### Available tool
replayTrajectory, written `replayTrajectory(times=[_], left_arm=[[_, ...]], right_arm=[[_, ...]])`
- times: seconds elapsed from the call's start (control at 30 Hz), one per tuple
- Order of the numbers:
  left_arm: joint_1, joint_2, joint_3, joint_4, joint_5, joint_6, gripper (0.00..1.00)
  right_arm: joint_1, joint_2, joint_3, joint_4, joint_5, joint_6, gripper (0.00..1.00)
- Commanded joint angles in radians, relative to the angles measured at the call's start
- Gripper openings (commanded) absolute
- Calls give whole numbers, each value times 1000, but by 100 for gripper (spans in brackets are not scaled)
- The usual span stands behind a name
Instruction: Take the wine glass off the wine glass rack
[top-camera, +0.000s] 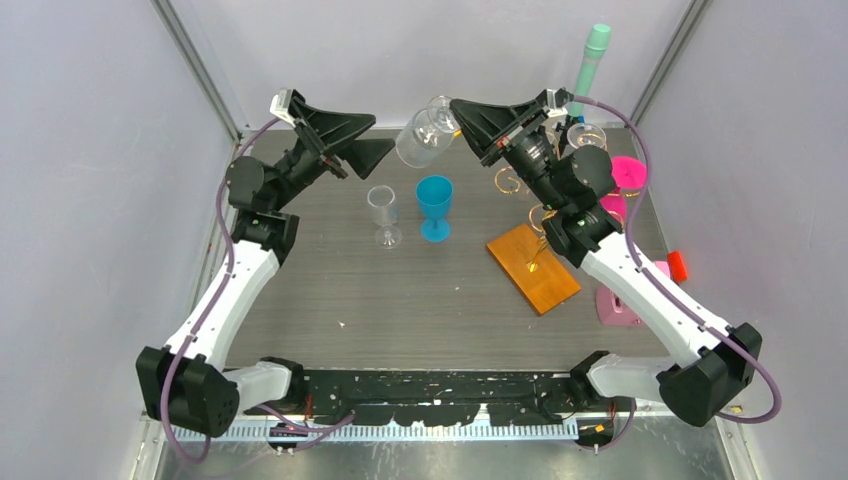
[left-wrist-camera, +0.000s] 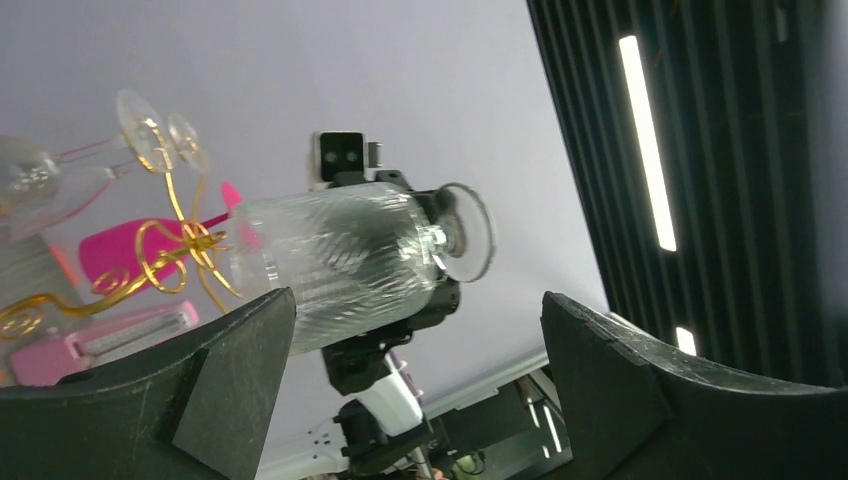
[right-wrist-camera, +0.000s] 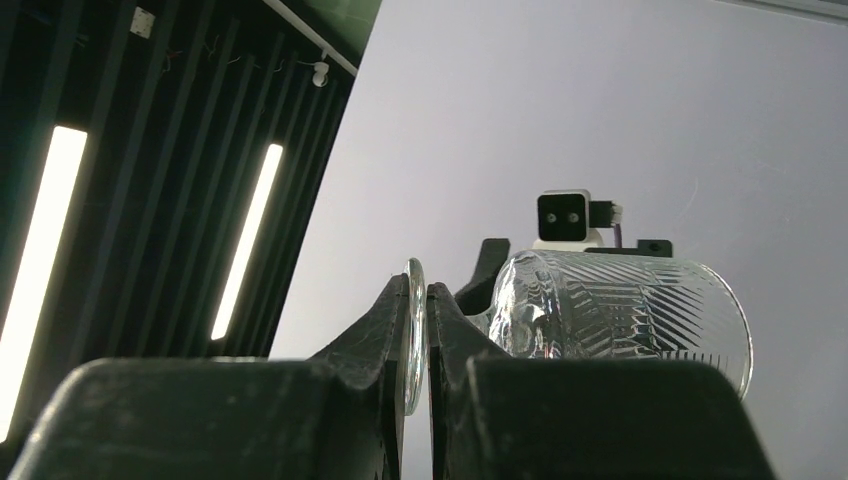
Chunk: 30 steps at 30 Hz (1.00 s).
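Note:
A clear ribbed wine glass (top-camera: 425, 135) hangs tilted in the air over the back of the table, off the rack. My right gripper (top-camera: 458, 112) is shut on its flat foot (right-wrist-camera: 413, 330), and the bowl (right-wrist-camera: 620, 305) juts out to the side. The left gripper (top-camera: 385, 137) is open just left of the bowl. In the left wrist view the bowl (left-wrist-camera: 340, 265) lies close above the left finger, between the wide-apart fingers and touching neither. The wine glass rack's gold wire arms (top-camera: 540, 215) rise from an orange-brown wooden base (top-camera: 533, 268) under the right arm.
On the table's middle stand a clear stemmed glass (top-camera: 383, 210) and a blue goblet (top-camera: 434, 205). Two clear glasses (top-camera: 587, 135) and a pink glass (top-camera: 628, 172) stay on the rack. A teal tube (top-camera: 592, 55), a pink object (top-camera: 620, 300) and a red piece (top-camera: 678, 265) lie at the right.

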Motion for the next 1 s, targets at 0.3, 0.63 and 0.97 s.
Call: replayTrajectory(times=[0.3,0.63,0.97], left_arm=[[-12,-63,27,-122,49,65,97],[-13,-84,-12,219,3,-212,70],[-13,-58,46,361,22,-310,44]], right_arm=[[63,4,61,184,13,42,0],[86,27,12,286,60,72,0],[114,41,-104,379,159,134,0]])
